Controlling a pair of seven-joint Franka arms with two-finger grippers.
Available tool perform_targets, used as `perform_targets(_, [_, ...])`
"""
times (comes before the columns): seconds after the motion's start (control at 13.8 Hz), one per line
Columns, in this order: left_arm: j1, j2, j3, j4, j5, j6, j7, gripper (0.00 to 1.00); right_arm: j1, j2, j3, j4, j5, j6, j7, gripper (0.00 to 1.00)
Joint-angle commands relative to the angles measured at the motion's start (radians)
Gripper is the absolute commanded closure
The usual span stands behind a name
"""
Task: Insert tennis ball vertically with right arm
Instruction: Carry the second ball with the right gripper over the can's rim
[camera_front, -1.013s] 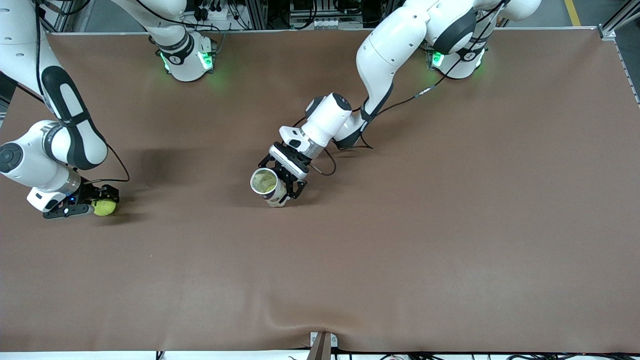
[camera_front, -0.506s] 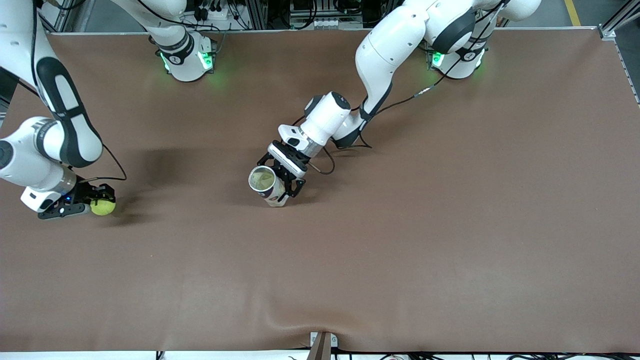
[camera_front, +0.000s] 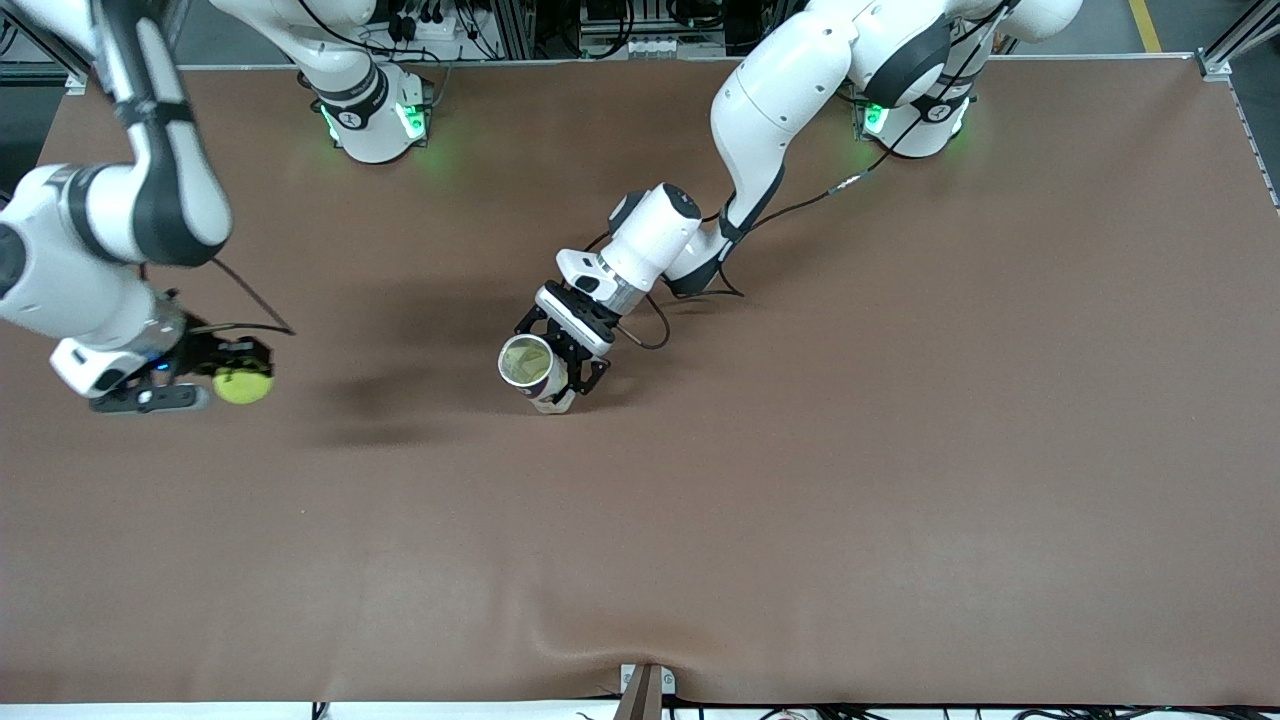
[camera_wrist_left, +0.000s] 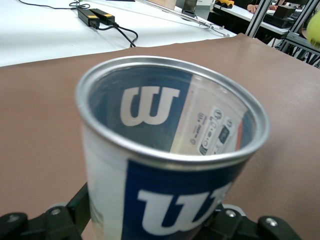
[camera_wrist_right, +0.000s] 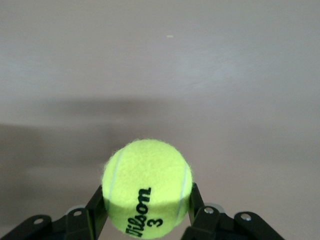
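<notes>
Tennis ball (camera_front: 242, 385) is pinched between the fingers of the right gripper (camera_front: 232, 384), lifted clear of the brown table (camera_front: 900, 450) at the right arm's end; a shadow is cast on the mat beneath it. In the right wrist view the ball (camera_wrist_right: 146, 189) is seen clamped from both sides by the black fingers (camera_wrist_right: 97, 206), with black "Wilson 3" print facing the camera and bare mat below. An open can (camera_front: 533, 369) is gripped by the left gripper (camera_front: 562, 365) near the table's middle, tilted so its mouth is turned toward the front camera. In the left wrist view the can (camera_wrist_left: 170, 165) shows a silver rim, a blue-and-white label with a white W logo, and black fingers (camera_wrist_left: 65, 220) pressed against its lower wall on both sides. Ball and can are well apart. The can's inside appears yellow-green.
</notes>
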Motion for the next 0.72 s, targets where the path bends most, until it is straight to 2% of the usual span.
perform_targets(0.0, [-0.012,0.005,0.01,0.012,-0.011,0.014,-0.001,0.11,0.143,0.004,-0.009,0.086,0.003,-0.094,0.26,1.0])
perform_targets(0.29, [-0.012,0.005,0.01,0.01,-0.011,0.014,-0.001,0.1,0.335,0.03,-0.009,0.177,0.005,-0.101,0.613,1.0])
perform_targets(0.65, [-0.012,0.005,0.01,0.01,-0.011,0.014,-0.001,0.09,0.496,0.179,-0.011,0.353,0.037,-0.086,0.917,1.0])
